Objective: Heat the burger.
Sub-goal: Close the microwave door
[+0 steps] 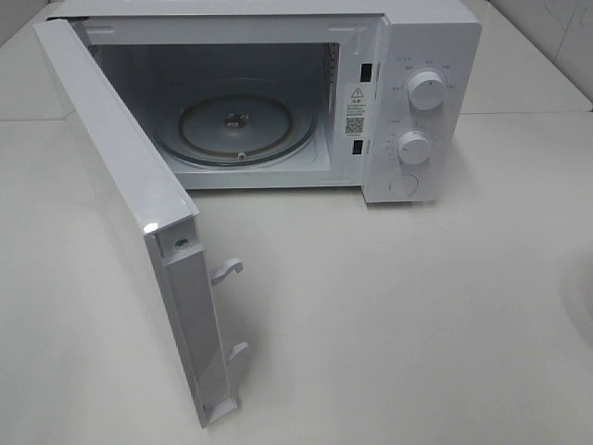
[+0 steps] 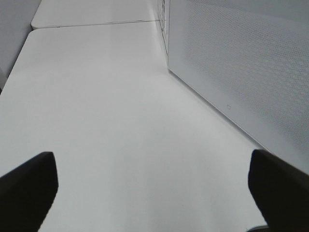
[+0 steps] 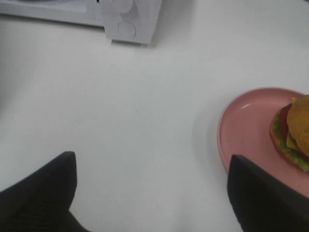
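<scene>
On the white table (image 1: 417, 306), one burger (image 3: 295, 130) (one pink plate (image 3: 246, 130)); both arms' jaws gape wide, empty.

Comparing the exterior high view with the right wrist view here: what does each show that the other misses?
Only the exterior high view shows the microwave's open door, the empty glass turntable inside, and both upper knobs.

Only the right wrist view shows the burger on its pink plate, plus the right gripper, its fingers spread apart and holding nothing.

Both show the white table and the microwave's lower front corner with its round button.
</scene>
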